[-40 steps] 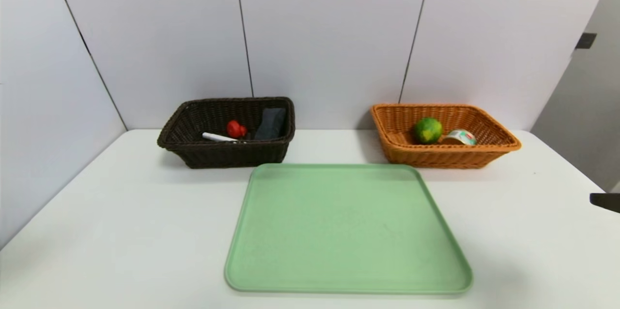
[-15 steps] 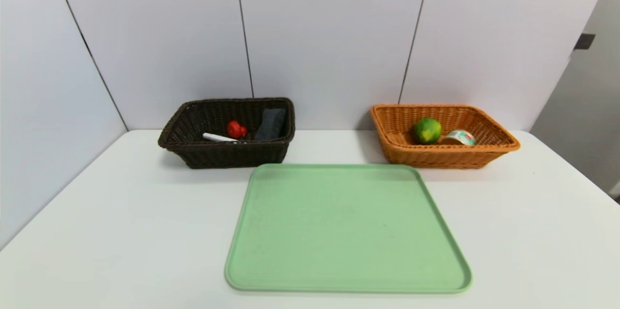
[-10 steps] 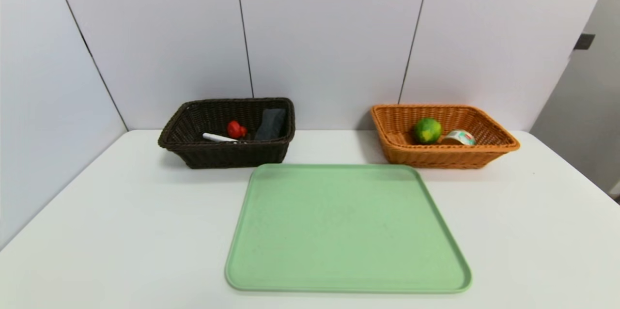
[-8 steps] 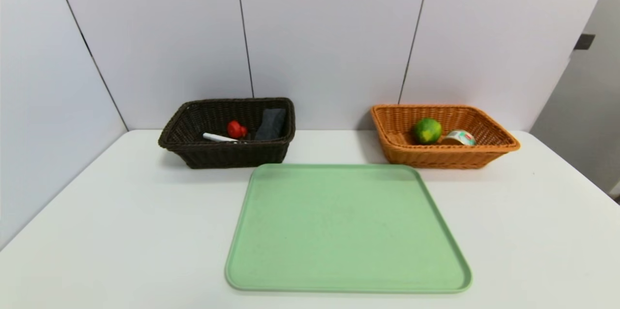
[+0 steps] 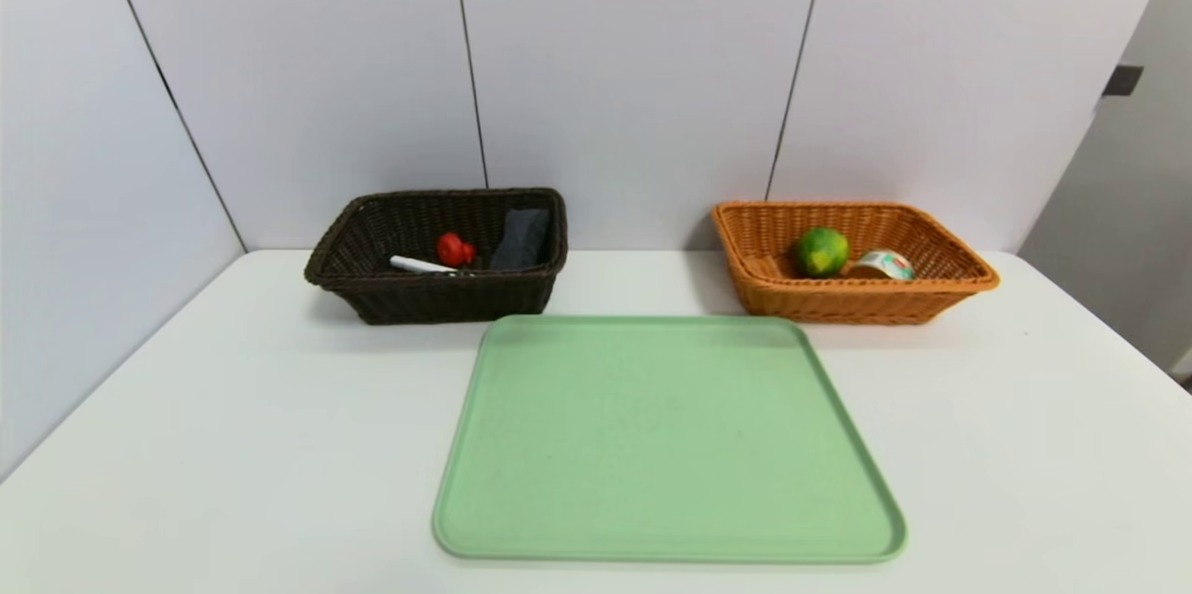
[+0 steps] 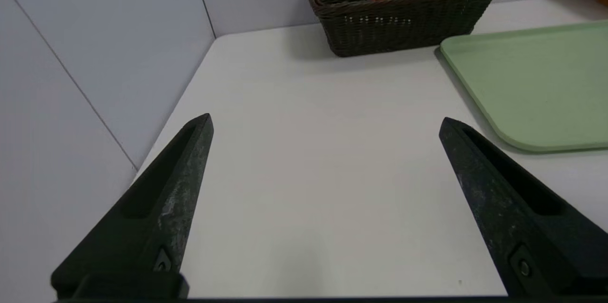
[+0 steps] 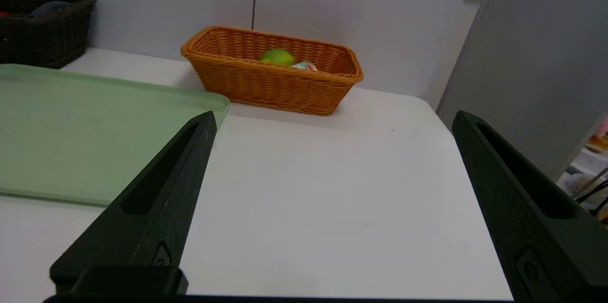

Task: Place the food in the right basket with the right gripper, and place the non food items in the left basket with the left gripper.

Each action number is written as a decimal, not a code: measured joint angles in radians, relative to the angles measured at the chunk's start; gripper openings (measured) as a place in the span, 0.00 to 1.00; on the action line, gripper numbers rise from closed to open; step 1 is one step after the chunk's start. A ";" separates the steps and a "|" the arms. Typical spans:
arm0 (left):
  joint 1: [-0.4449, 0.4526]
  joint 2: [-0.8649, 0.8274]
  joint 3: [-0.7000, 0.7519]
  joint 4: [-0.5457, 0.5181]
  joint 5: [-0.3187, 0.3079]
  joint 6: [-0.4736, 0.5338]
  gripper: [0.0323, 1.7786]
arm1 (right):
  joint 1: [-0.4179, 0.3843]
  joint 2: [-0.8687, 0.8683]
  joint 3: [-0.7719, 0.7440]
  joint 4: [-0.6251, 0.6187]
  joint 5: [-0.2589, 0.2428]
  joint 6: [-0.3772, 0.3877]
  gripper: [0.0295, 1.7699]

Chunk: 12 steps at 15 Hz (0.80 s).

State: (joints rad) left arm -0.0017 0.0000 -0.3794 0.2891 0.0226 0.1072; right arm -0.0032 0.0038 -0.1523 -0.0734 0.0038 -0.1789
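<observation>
While both arms sat drawn back off the head view, the sorting lay finished on the white table (image 5: 233, 445). Farthest to the robot's left, the left gripper (image 6: 325, 122) hung well above bare tabletop near the wall, its two black fingers (image 6: 180, 175) spread wide with nothing between them. Ahead of it, at the back of the table, stood the dark brown left basket (image 5: 438, 296), and inside it lay the white marker pen (image 5: 421, 265) along the near wall, the small red knobbly object (image 5: 453, 249) just behind the pen, and the rolled dark grey towel (image 5: 521, 237) leaning against the basket's right end. From the left wrist view only the red object's top and the towel's top showed above the rim. Between the two baskets and nearer the robot rested a pale green tray (image 5: 666, 440), flat and bare, its far edge close to both baskets but touching neither as far as could be seen. Further right stood the orange right basket (image 5: 857, 301), holding the green citrus fruit (image 5: 821, 250) near its middle and the small tin can (image 5: 883, 264) just beside it on the right, tipped on its side; whether the two touched could not be told. Last, the right gripper (image 7: 332, 120) hovered over the table's right part, beside the tray's edge, fingers parted wide and empty.
</observation>
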 joint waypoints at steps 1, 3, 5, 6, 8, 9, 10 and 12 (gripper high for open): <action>0.000 0.000 0.063 -0.087 0.000 0.002 0.95 | 0.000 -0.002 0.068 -0.087 0.002 -0.012 0.97; 0.000 0.000 0.205 -0.265 -0.003 0.010 0.95 | 0.000 -0.004 0.131 -0.146 0.011 -0.017 0.97; 0.000 0.000 0.329 -0.403 -0.010 0.020 0.95 | 0.000 -0.005 0.148 -0.015 0.020 0.014 0.97; 0.000 0.000 0.353 -0.416 -0.014 0.018 0.95 | 0.000 -0.005 0.150 0.051 0.024 0.046 0.97; 0.000 0.000 0.373 -0.327 -0.031 -0.021 0.95 | 0.001 -0.005 0.151 0.079 0.024 0.092 0.97; 0.000 0.000 0.376 -0.305 -0.035 -0.056 0.95 | 0.001 -0.005 0.151 0.079 0.019 0.101 0.97; 0.000 -0.001 0.377 -0.302 -0.033 -0.083 0.95 | 0.001 -0.005 0.151 0.079 0.015 0.117 0.97; 0.000 -0.001 0.379 -0.301 -0.029 -0.099 0.95 | 0.001 -0.005 0.152 0.078 0.014 0.126 0.97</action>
State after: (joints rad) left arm -0.0013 -0.0009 -0.0004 -0.0115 -0.0066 0.0085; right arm -0.0023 -0.0013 -0.0004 0.0047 0.0177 -0.0532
